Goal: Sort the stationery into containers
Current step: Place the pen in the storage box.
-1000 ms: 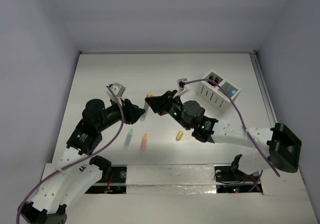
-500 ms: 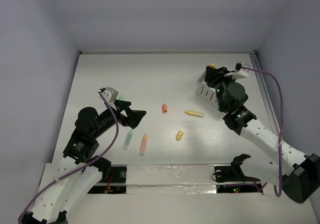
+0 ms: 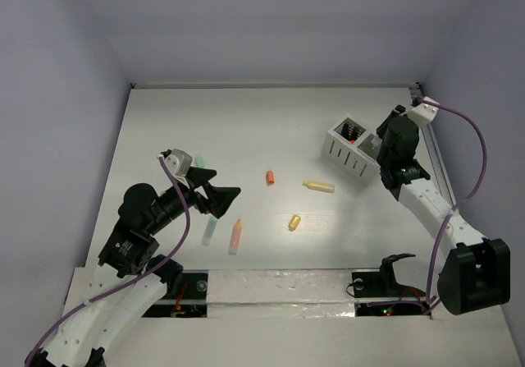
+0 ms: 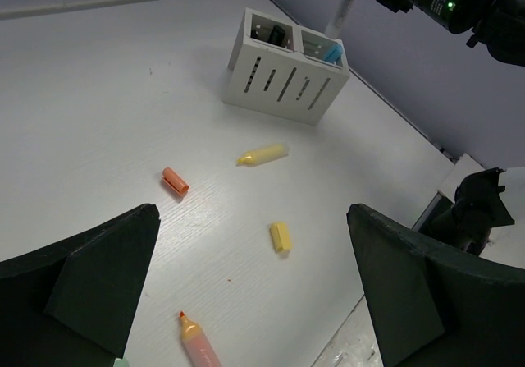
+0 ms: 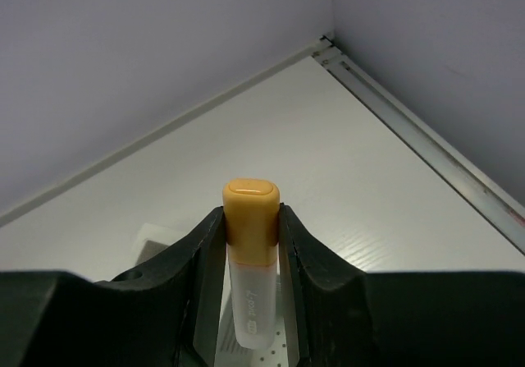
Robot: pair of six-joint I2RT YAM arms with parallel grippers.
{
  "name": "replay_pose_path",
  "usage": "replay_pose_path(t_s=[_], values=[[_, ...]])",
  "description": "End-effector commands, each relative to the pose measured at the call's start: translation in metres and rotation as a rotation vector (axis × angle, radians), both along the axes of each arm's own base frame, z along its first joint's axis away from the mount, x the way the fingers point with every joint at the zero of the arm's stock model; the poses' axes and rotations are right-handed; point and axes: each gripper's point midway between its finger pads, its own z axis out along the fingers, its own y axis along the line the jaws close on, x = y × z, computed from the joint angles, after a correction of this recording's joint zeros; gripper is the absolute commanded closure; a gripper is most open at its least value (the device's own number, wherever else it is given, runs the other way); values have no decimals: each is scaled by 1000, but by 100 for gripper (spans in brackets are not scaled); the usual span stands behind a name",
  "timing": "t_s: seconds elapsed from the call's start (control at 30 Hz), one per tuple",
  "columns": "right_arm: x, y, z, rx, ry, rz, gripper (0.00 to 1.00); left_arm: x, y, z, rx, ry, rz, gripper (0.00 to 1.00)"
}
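Note:
My right gripper (image 5: 250,219) is shut on a highlighter (image 5: 250,301) with a pale body and an orange cap, held upright. In the top view the right gripper (image 3: 376,144) hangs over the right end of the white slotted box (image 3: 349,155). The left wrist view shows that highlighter (image 4: 343,7) just above the box (image 4: 283,84), which holds a blue item (image 4: 332,52) and a dark one. My left gripper (image 3: 217,191) is open and holds nothing. Between its fingers lie a yellow cap (image 4: 280,236) and an orange highlighter (image 4: 199,344).
An orange cap (image 3: 270,177), an uncapped yellow highlighter (image 3: 318,186), a yellow cap (image 3: 294,222), an orange highlighter (image 3: 235,236) and a mint one (image 3: 210,229) lie loose mid-table. A metal rail (image 3: 431,149) runs along the right edge just behind the box.
The two grippers were close together mid-table; my right arm has swung right with the highlighter to over the box. My left gripper has opened and stayed about where it was.

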Motion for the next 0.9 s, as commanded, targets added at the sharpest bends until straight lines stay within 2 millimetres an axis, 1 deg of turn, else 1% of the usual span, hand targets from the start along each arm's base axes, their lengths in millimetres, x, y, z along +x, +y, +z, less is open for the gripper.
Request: replay_pose_path(t_s=[0.0,0.03,0.07,0.13,0.23,0.27,0.33,0.37,0.4,0.43,0.47,0.5,0.53,0.57,0.63,0.67,0.73,0.8,0.83,0.87], values=[[9,-3,-5,-10,25,-5,100,1,0,4,-10,-23,8,1],[13,-2,-17,-9,51,-5,100,2,0,4,-9,-21,9,1],[14,-2,-23,-9,64,-5,100,2,0,4,-10,-20,12,1],[18,0,-32,-4,78,0,100,2,1,3,-9,-19,14,1],[17,2,-42,8,99,5,100,3,0,3,-8,-18,14,1],[15,2,-43,8,102,8,91,3,1,3,-8,-18,15,1],[13,2,-41,11,104,11,77,3,0,2,-6,-14,14,1],[10,1,-36,14,94,8,59,3,0,2,-6,-14,14,1],[8,1,-36,12,102,14,52,3,0,2,-6,-14,14,1],[7,2,-31,13,96,20,45,4,0,1,-4,-10,14,1],[6,3,-29,13,98,26,35,4,0,1,-4,-10,15,1],[2,4,-26,14,104,37,32,4,0,1,-4,-11,15,1],[3,9,-20,23,96,66,29,4,0,2,-5,-12,17,1],[3,12,-18,28,98,84,23,5,0,1,-4,-11,18,1],[1,22,-18,52,114,144,21,5,1,1,-4,-11,25,1],[1,28,-17,60,118,178,19,6,1,1,-4,-11,31,1],[-3,48,-20,77,142,270,18,7,3,1,-3,-10,41,1],[-9,89,-23,98,167,423,19,9,6,1,0,-11,64,1],[-15,106,-30,107,204,473,22,10,8,4,-2,-18,76,1],[-27,145,-34,101,232,580,27,12,11,4,1,-19,98,1]])
